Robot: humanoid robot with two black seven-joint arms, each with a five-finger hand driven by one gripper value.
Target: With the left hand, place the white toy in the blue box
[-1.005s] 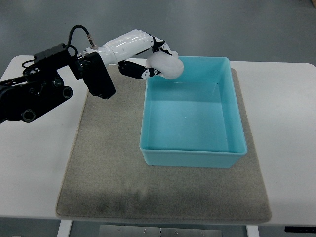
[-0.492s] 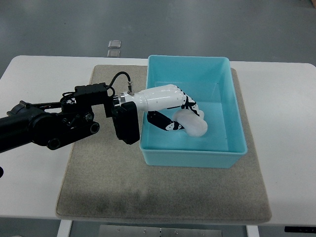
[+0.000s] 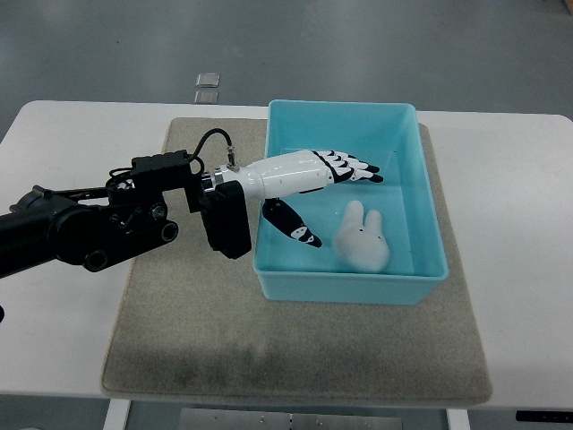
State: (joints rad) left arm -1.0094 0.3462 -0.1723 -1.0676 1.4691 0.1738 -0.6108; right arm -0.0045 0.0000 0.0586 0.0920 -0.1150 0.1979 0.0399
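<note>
The left hand is seen over the blue box, fingers spread and nothing held. The white toy is found lying on the box floor, near the front wall.

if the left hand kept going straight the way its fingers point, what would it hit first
Probably the box's right wall. The open left hand points right across the box, passing above the toy, which lies nearer the front. Height is unclear; it might clear the rim.
</note>
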